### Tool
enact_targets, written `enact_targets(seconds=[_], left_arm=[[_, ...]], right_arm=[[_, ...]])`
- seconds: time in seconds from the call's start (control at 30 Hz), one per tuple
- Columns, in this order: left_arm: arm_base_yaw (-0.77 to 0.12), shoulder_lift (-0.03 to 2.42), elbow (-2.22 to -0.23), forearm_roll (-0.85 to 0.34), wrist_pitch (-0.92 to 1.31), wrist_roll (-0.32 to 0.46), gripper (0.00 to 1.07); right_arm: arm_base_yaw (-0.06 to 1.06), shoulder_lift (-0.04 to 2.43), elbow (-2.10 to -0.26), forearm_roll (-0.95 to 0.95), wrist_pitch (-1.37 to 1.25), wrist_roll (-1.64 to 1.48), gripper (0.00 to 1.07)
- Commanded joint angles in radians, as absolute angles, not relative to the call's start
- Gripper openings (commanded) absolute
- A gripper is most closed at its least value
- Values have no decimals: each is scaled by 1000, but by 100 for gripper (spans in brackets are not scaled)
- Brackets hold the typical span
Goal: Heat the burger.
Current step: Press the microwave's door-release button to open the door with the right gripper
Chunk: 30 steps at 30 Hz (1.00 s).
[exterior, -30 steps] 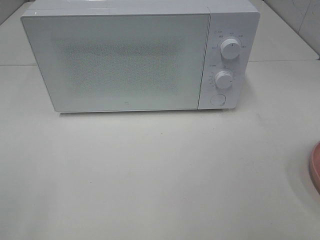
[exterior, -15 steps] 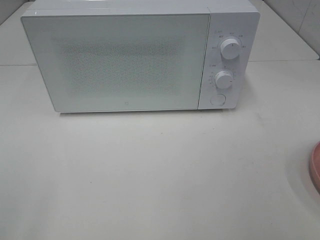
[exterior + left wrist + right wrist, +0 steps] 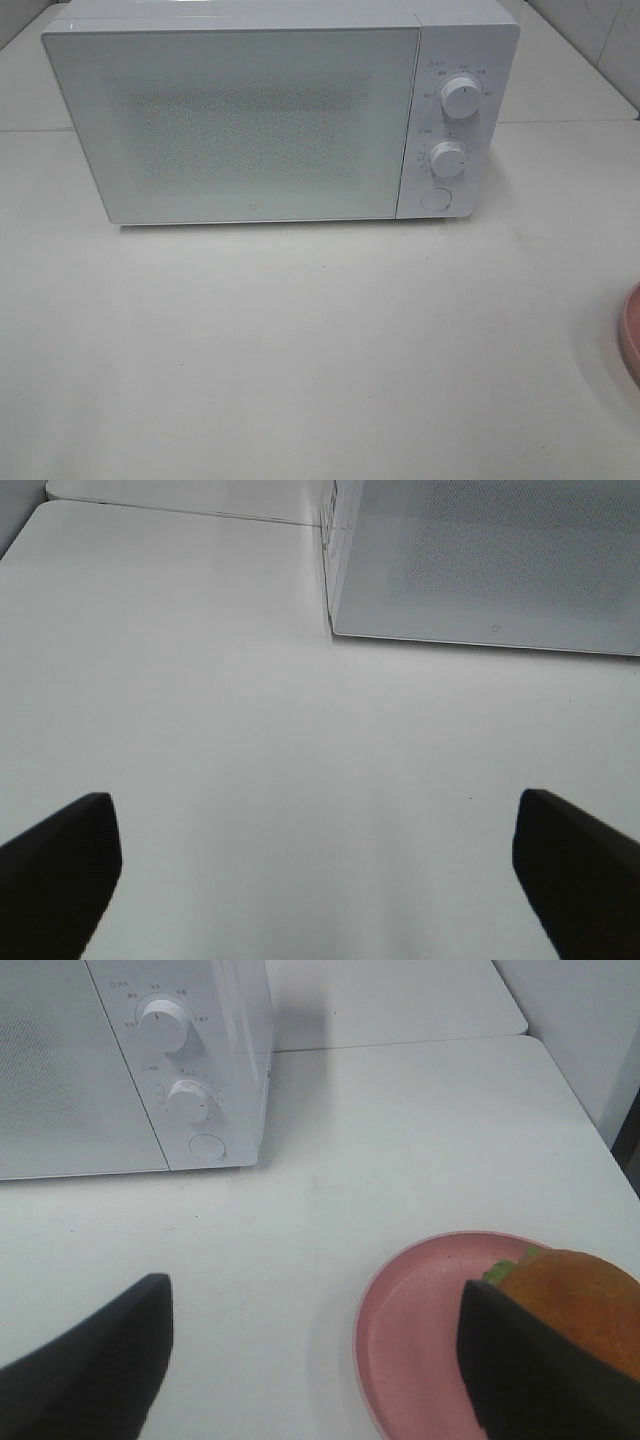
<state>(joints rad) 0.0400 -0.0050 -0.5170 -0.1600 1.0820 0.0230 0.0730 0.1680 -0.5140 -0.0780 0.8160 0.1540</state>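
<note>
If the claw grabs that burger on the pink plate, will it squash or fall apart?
Probably soft: the burger looks rounded and glossy, so it may squash or slip when pinched. Lettuce at its edge hints at layers that could slide apart. Pushed, it might skid on the smooth plate.

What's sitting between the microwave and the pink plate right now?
Nothing: only bare white tabletop lies between the microwave and the pink plate holding the burger, shown in the right wrist view.
</note>
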Motion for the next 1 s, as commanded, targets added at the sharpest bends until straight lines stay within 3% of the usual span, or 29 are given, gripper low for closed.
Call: enact_targets(seconds=[0.03, 1.0], left_arm=[[44, -29, -516, -160, 1066, 24, 100], [44, -29, -516, -160, 1066, 24, 100]], right_arm=[[65, 222, -520, -77, 747, 151, 76], [65, 700, -513, -78, 276, 150, 76]])
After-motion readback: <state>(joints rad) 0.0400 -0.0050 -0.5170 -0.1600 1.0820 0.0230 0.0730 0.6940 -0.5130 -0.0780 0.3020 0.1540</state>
